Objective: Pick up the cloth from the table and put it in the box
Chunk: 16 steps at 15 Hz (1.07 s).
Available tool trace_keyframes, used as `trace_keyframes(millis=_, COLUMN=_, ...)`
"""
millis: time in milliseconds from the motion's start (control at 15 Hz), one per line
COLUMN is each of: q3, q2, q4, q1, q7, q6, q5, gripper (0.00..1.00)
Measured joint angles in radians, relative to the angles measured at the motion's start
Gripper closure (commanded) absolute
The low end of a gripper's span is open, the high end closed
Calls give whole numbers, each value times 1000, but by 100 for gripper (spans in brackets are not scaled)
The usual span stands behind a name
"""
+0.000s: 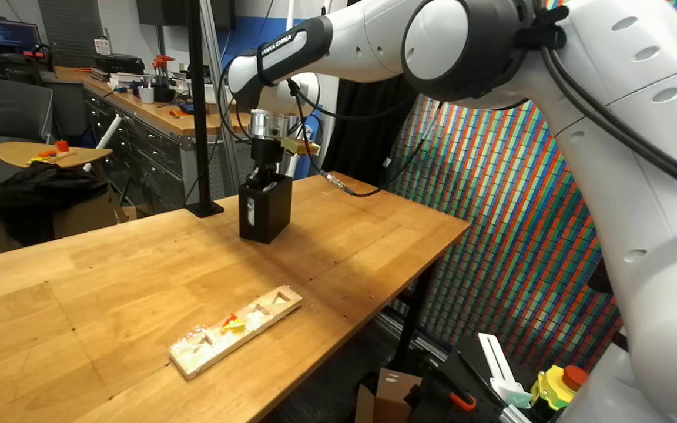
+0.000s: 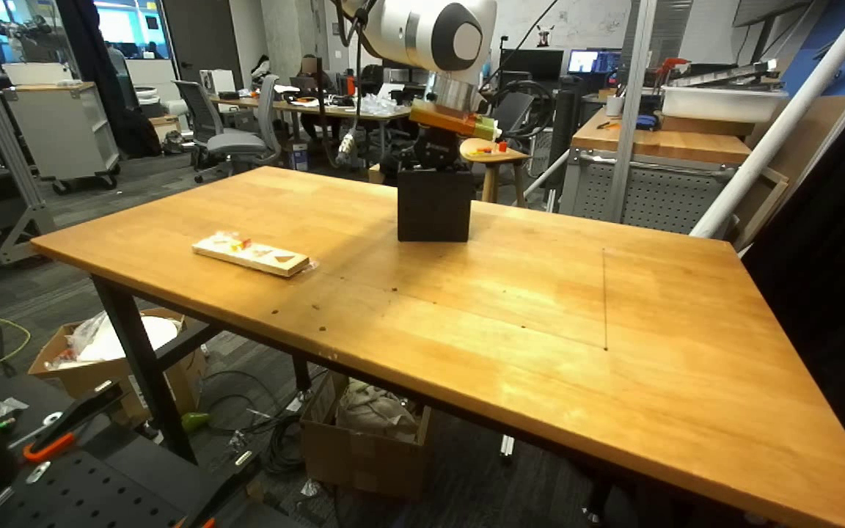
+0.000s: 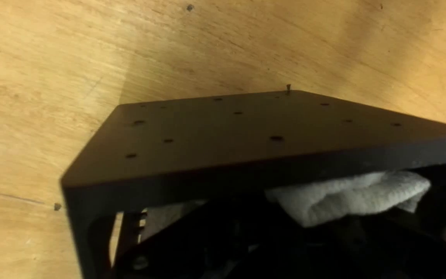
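The black open-topped box (image 1: 265,212) is holding the white cloth (image 3: 343,199), which is lying bunched within the rim. The end effector (image 1: 264,177) is hanging in the box's mouth, jaws closed together; whether they are pinching cloth is not showing. The placing step is apparently finishing; the next move is probably calling for letting go, then rising above the box.

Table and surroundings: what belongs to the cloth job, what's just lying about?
Part of the job:
table
black box on the table
white cloth, visible inside that box

Just lying about:
wooden strip
red and yellow pieces on it
carton under the table
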Motion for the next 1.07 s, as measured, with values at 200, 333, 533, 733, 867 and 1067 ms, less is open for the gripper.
trace_keyframes(millis=200, q3=3, q2=-3, q4=6, q1=1, q7=0, q6=-5, q5=0, gripper=100)
trace_keyframes(millis=333, q3=3, q2=-15, q4=8, q1=2, q7=0, q6=-6, q5=0, gripper=100)
trace_keyframes(millis=533, q3=3, q2=-46, q4=9, q1=4, q7=1, q6=-13, q5=0, gripper=100)
trace_keyframes(millis=733, q3=3, q2=-88, q4=7, q1=8, q7=3, q6=-30, q5=-2, gripper=100)
trace_keyframes(millis=867, q3=3, q2=-114, q4=4, q1=12, q7=5, q6=-41, q5=-7, gripper=100)
trace_keyframes(millis=1067, q3=2, q2=-145, q4=-9, q1=16, q7=6, q6=-49, q5=-13, gripper=100)
